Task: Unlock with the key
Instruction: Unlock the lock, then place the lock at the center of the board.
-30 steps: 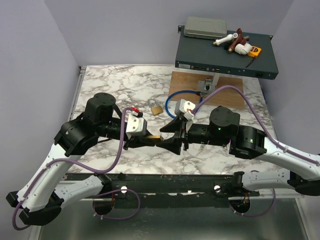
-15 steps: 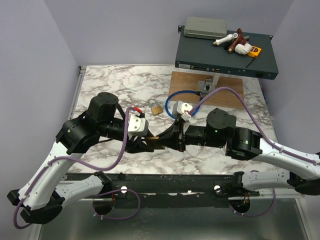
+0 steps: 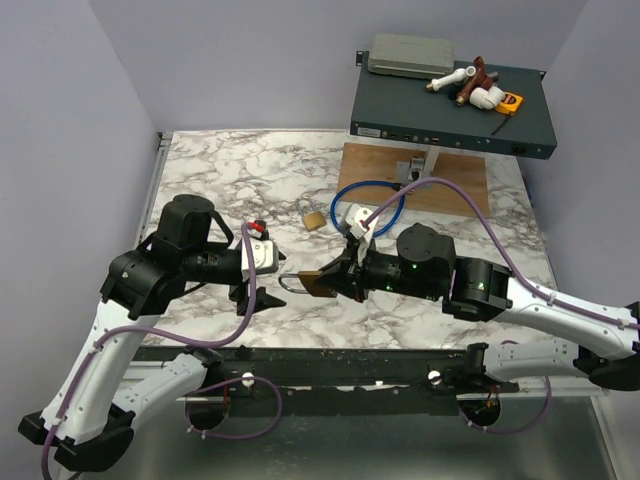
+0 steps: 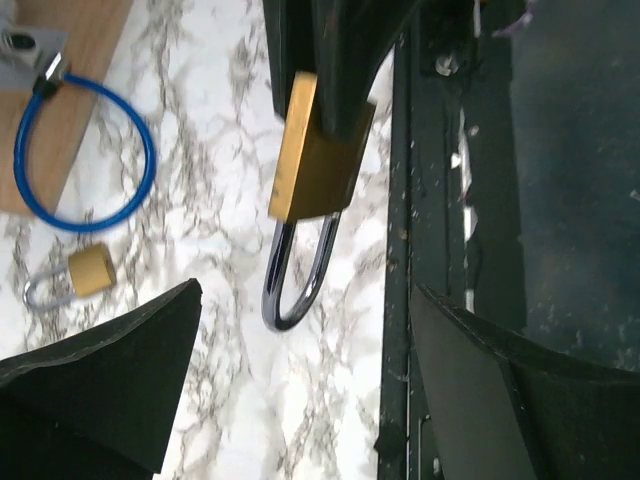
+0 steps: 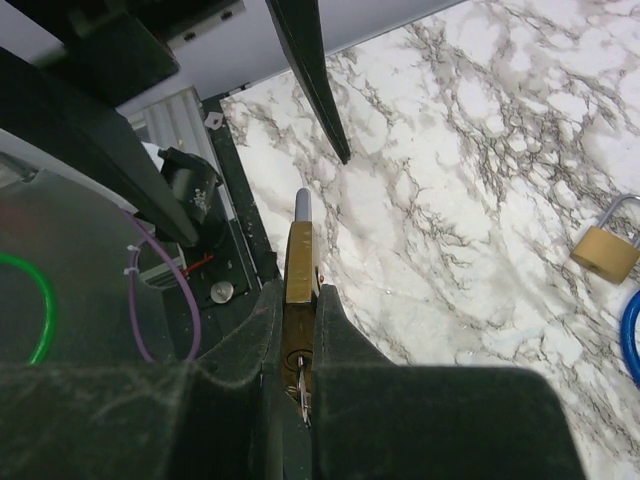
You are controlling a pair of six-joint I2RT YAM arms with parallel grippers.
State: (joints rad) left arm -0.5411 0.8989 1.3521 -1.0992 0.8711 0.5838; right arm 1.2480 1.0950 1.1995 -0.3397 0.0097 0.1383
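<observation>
moved: left arm has backed off to its own side and let go. Right arm has closed in and now carries the large brass padlock, its silver shackle pointing at my left gripper.
left gripper: jaws spread wide, nothing in them; shackle tip just in front, not touching.
right gripper: pressed together on the thin key in the padlock's base, holding the padlock edge-up above the white marble-patterned table.
key: tiny slim silvery-grey metal key shows only in the right wrist view, as a sliver at the padlock's base, deep between my right fingers. It looks seated in the keyhole, but I can't confirm that.
key vs left gripper: at the far end of the padlock, well apart, with the brass body between them.
risk 1: the key is boxed in by my right fingers, so a left-hand reach for it would likely hit them.
risk 2: a pinch on the key only, so any twist on the key could rotate or slip the padlock.
risk 3: a loose key could drop to the table if jolted.
risk 4: don't confuse this padlock with the small brass padlock lying farther back.
</observation>
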